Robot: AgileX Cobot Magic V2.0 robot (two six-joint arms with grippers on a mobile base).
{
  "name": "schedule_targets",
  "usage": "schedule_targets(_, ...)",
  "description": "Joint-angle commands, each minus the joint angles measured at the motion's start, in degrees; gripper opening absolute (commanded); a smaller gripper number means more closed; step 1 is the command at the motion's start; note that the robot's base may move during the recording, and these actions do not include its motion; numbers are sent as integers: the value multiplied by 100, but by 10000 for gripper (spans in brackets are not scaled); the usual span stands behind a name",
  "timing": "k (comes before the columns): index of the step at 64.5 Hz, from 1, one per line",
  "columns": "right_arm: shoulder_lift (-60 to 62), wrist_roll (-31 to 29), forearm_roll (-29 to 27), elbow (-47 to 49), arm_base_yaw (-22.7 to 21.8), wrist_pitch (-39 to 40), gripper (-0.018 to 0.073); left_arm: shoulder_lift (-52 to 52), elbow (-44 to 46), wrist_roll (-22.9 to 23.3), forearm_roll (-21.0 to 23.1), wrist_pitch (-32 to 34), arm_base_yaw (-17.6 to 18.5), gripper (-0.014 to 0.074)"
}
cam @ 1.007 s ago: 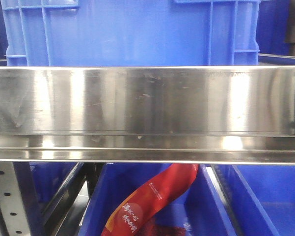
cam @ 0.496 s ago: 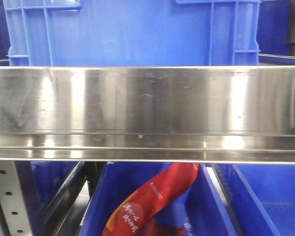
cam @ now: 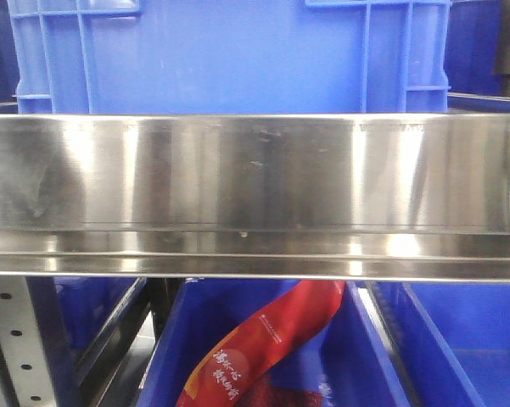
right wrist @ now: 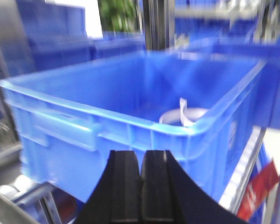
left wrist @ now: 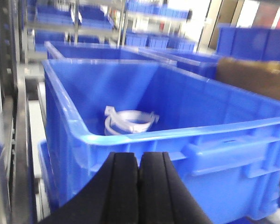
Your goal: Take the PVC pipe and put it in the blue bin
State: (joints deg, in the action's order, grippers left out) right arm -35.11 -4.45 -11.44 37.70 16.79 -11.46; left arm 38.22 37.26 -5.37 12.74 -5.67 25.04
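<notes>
Left tool (left wrist: 139, 186) and right tool (right wrist: 142, 186) (both pressed together) face one blue bin (left wrist: 144, 133).

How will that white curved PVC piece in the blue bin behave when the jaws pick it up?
The PVC piece looks like thin moulded plastic, so probably light and fairly stiff. Its arched shape may rock or slide on the smooth blue bin floor. More than one piece seems stacked, so they might snag.

You're facing a shiny steel shelf rail (cam: 255, 195); under it, a red printed packet (cam: 263, 348) lies in a lower crate, beside a perforated upright (cam: 13, 339).
</notes>
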Motion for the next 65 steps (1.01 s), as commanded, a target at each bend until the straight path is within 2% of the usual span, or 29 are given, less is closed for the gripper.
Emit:
schedule_targets(1, 274, -12, 7, -36, -32, 83, -168, -391, -76, -3, -145, 203, 20, -111)
schedule_targets(16, 503, -12, 7, -36, -32, 11, -168, -866, -98, -3, -246, 140, 20, -111)
schedule_targets(57, 571, -12, 18, -40, -32, -104, -168, -866, -98, -3, -246, 151, 20, -111)
schedule_targets(61, 683, -12, 223, -144, -32, -118, -168, -866, -98, -3, -246, 151, 20, -111)
schedule_targets(65, 886, 217, 745, -376, -32, -91, -168, -866, -98, -3, -246, 151, 20, -111)
